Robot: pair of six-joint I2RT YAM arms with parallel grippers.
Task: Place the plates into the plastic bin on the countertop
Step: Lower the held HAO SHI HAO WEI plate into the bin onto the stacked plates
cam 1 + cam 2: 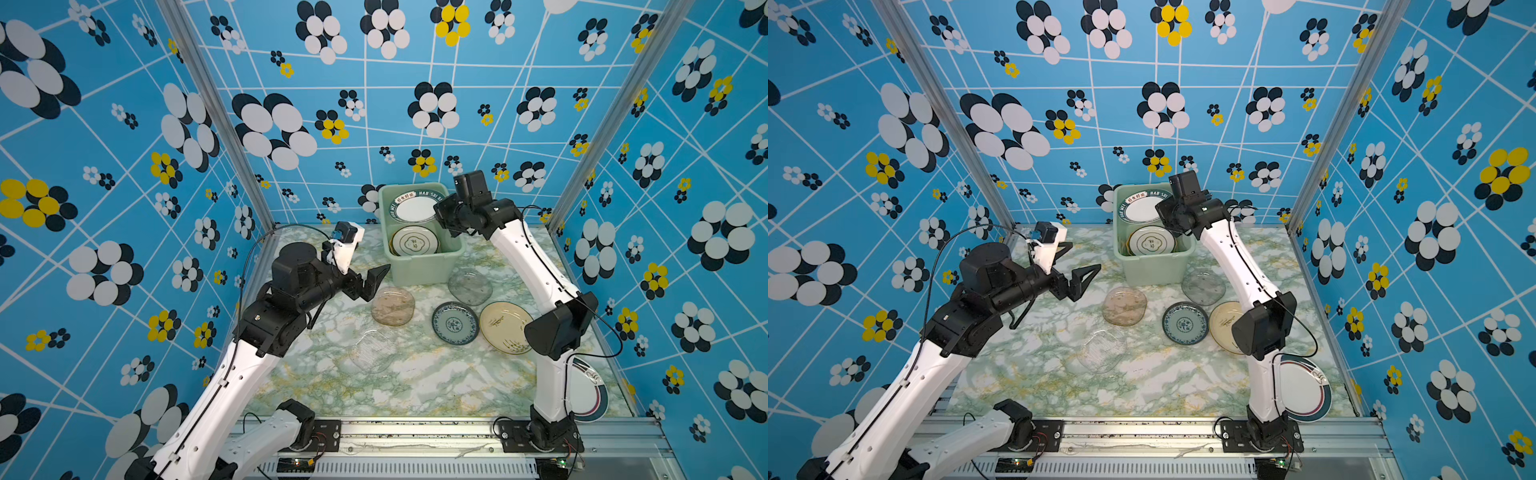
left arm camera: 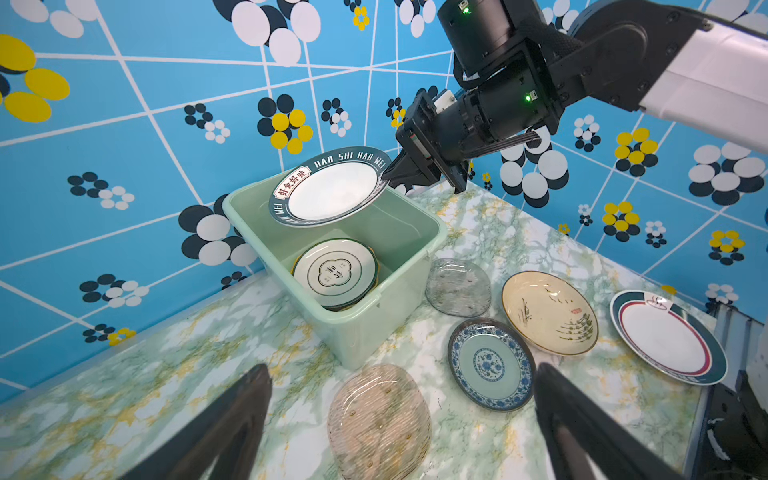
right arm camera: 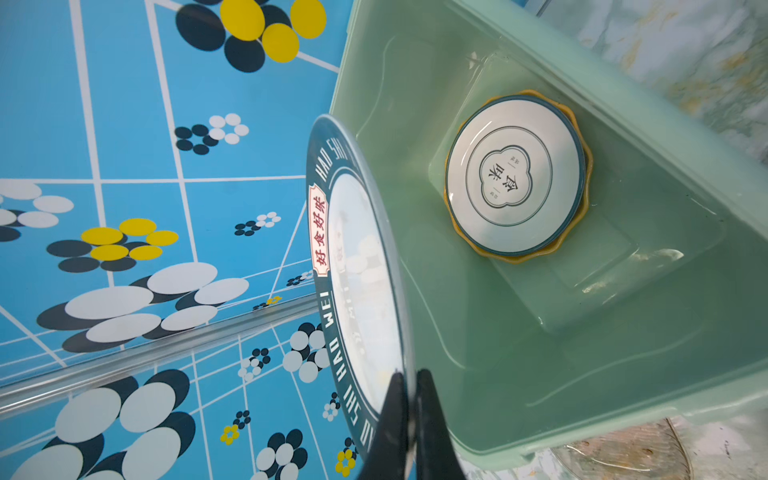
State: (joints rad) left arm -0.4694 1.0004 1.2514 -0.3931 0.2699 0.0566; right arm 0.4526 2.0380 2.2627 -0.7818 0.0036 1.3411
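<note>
Over the far end of the mint plastic bin [image 1: 419, 268] [image 2: 361, 332], my right gripper [image 2: 386, 174] [image 3: 409, 378] is shut on the rim of a tilted white, dark-rimmed lettered plate [image 1: 411, 208] [image 3: 357, 270]. Inside the bin a white emblem plate [image 3: 515, 174] lies on a yellow scalloped one [image 3: 582, 224]. On the countertop [image 1: 415, 382] lie a brown glass plate [image 1: 392, 306], a grey glass one [image 1: 469, 286], a blue-patterned one [image 1: 455, 323], a cream one [image 1: 505, 326], a clear one [image 1: 372, 351] and a white dark-rimmed one [image 1: 590, 390]. My left gripper [image 1: 376, 282] [image 2: 403, 370] hangs open above the brown plate.
Blue flowered walls [image 1: 124, 208] close in the left, back and right sides, with aluminium posts [image 1: 232, 137] at the back corners. A metal rail [image 1: 415, 432] carrying both arm bases runs along the front edge. The right arm's elbow [image 1: 559, 324] hangs over the cream plate.
</note>
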